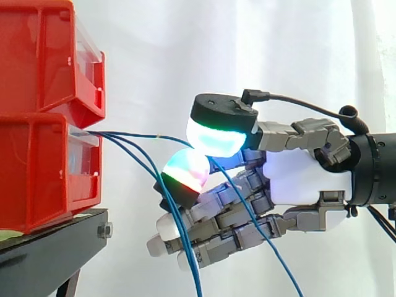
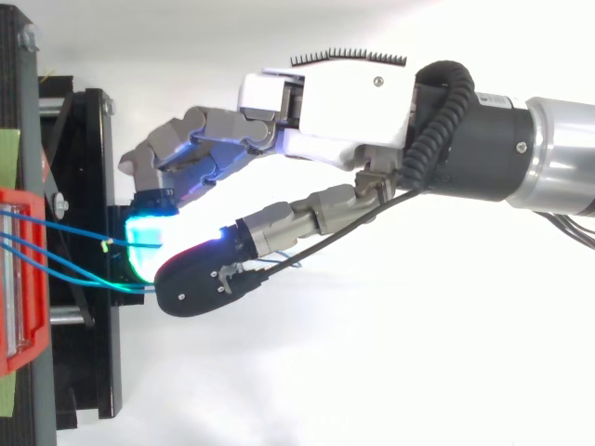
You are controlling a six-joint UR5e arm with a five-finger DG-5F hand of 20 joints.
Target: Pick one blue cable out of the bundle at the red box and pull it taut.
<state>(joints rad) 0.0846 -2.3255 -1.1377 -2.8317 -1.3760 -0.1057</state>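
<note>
Leaving the red bin (image 1: pixel 43 173) at 9 o'clock, one blue cable (image 1: pixel 142 135) (the upper) sat pinched between the hand's (image 1: pixel 303 179) pads (image 1: pixel 213 136).

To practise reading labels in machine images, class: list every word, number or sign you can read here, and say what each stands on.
None: no legible text stands on the red bins, the black stand, the hand or the blue cable it pinches.
</note>
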